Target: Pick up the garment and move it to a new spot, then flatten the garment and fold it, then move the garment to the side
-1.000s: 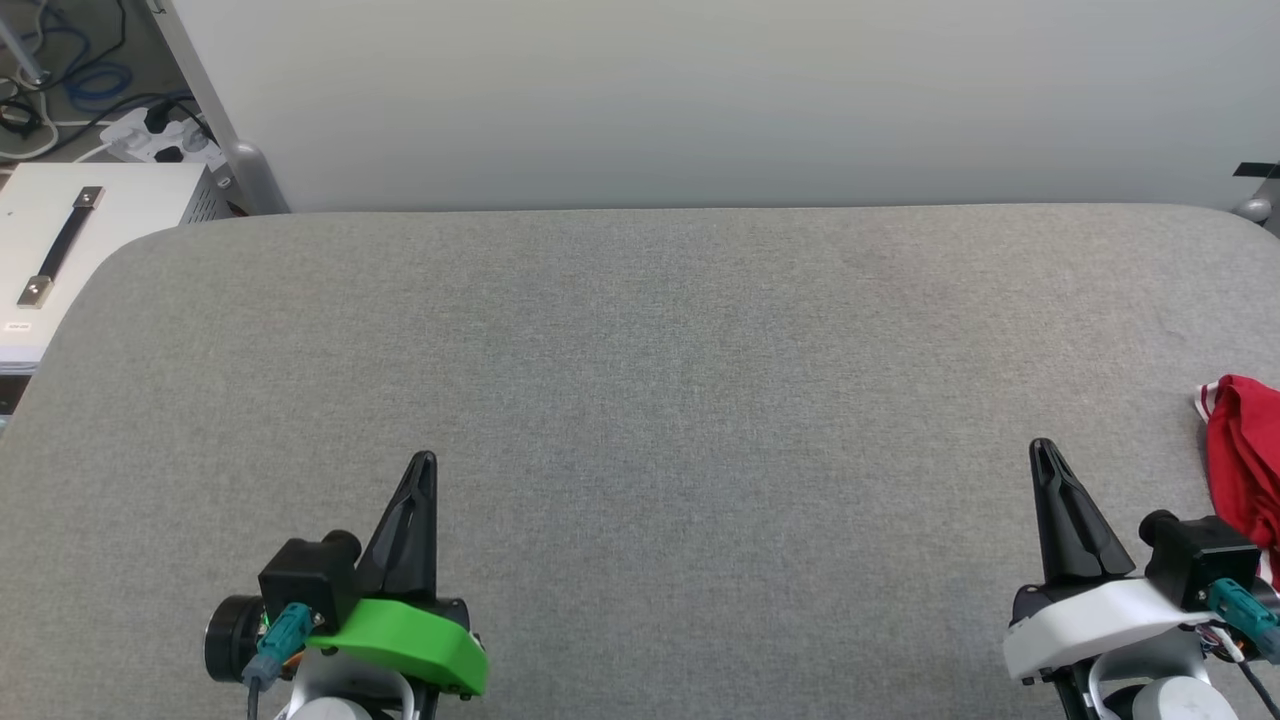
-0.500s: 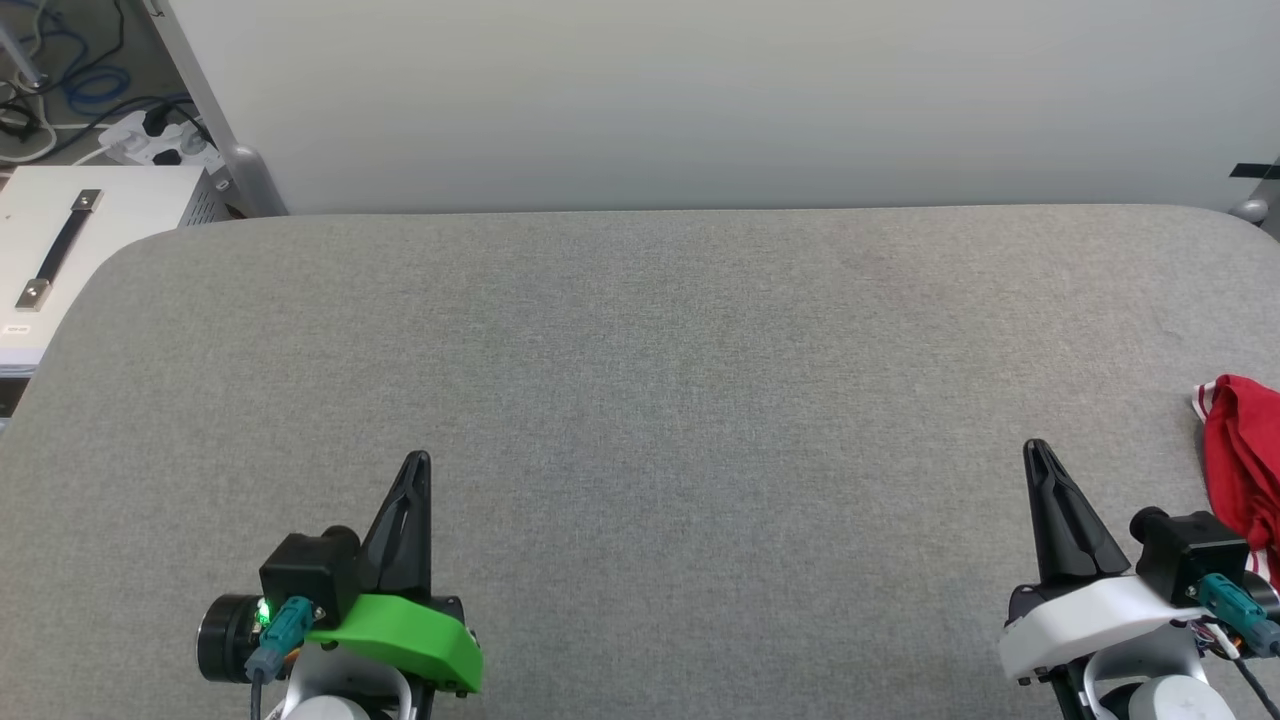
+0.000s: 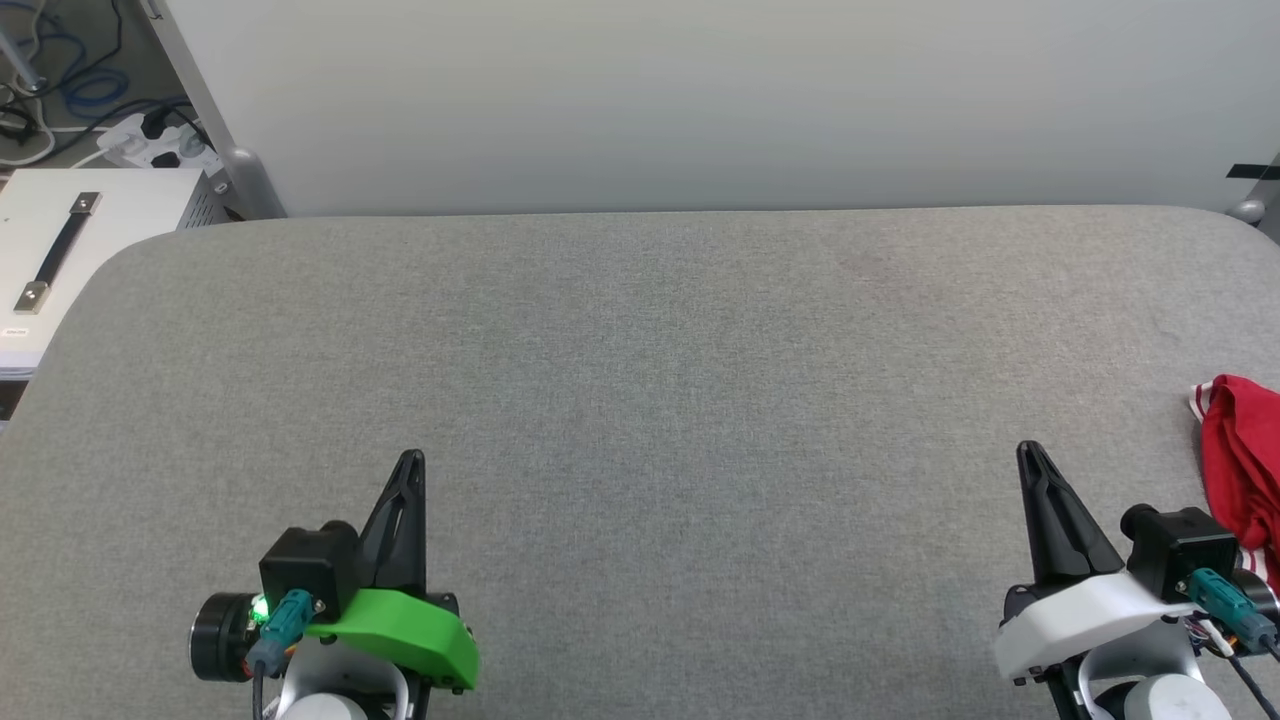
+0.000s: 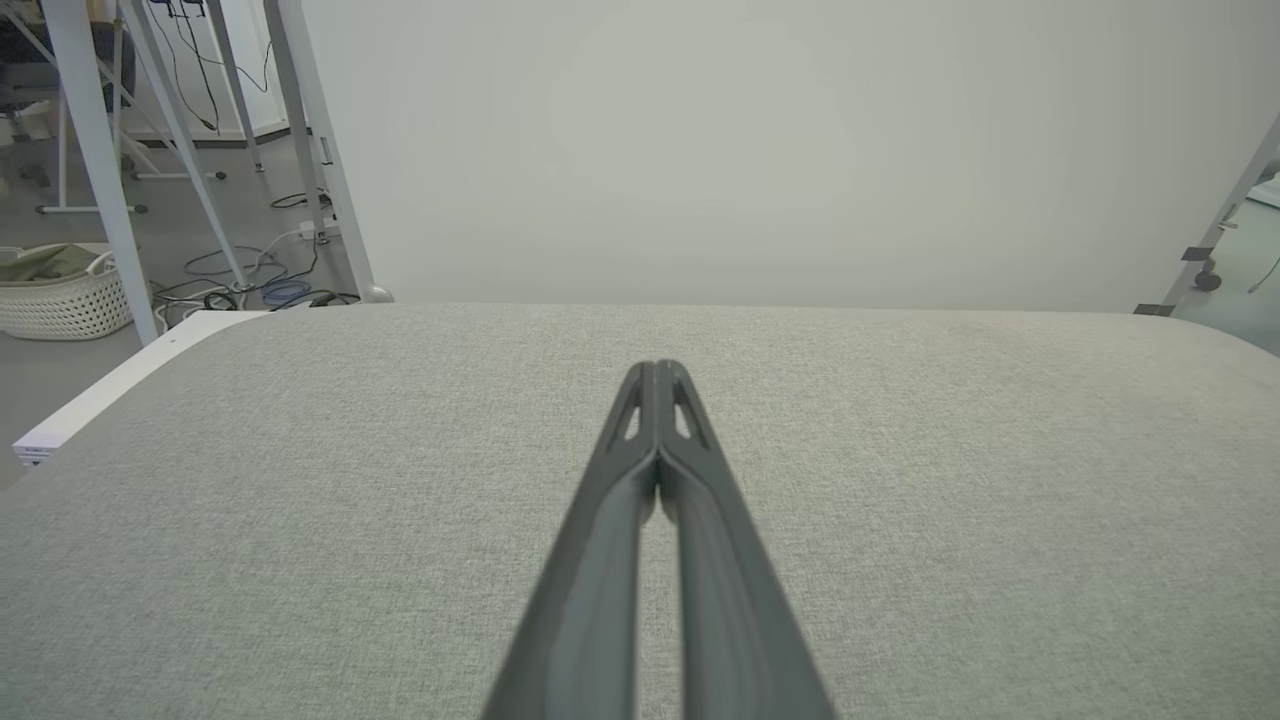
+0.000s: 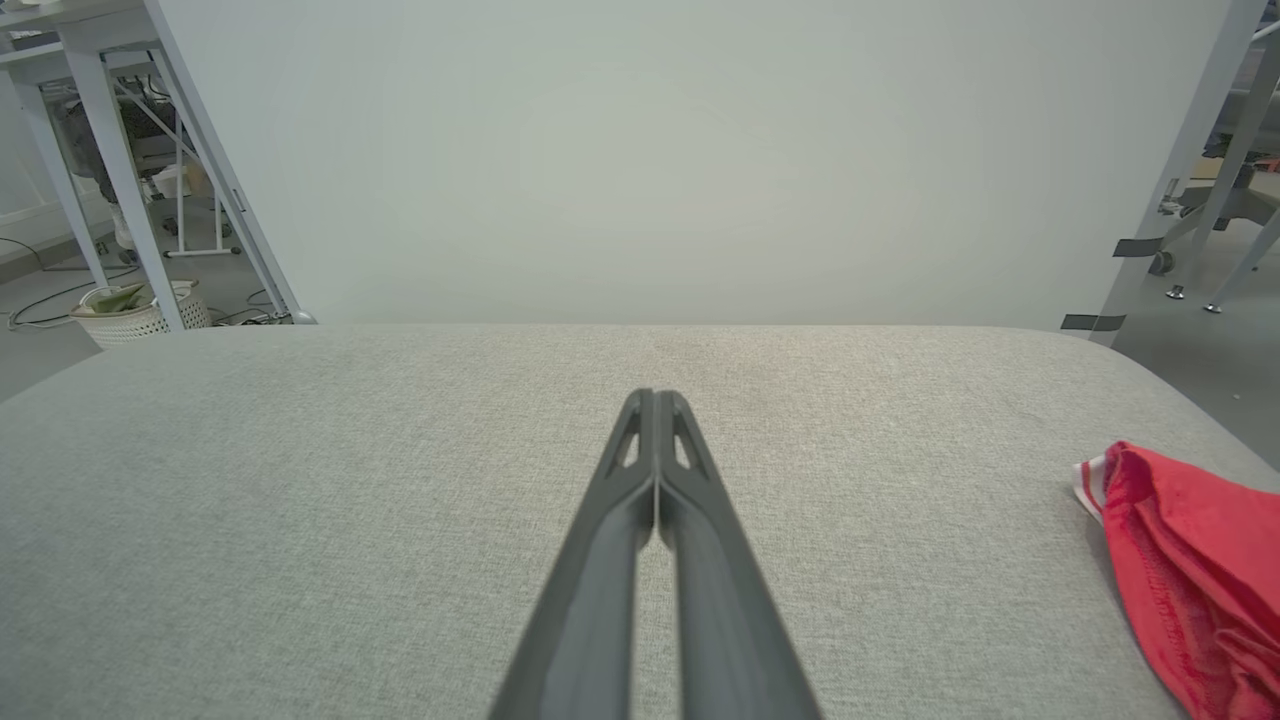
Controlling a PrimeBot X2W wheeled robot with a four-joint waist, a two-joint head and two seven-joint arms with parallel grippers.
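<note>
The garment (image 3: 1243, 465) lies crumpled at the far right edge of the grey table, red with a bit of red-and-white striped trim; most of it is cut off by the head view's edge. In the right wrist view the garment (image 5: 1190, 560) sits to the right of my fingers. My right gripper (image 3: 1027, 450) is shut and empty, a short way left of the garment and apart from it. My left gripper (image 3: 411, 458) is shut and empty over bare table at the lower left. Its lettering is hidden.
The grey padded table (image 3: 640, 350) spans the view, with a pale wall behind. A white box with a black handle (image 3: 60, 245) stands beside the table's left corner, with cables and a power strip (image 3: 150, 140) on the floor. A white basket (image 4: 60, 290) sits farther left.
Both grippers have stayed nearly still, drifting slightly left in the head view. The garment has not moved on the table.
</note>
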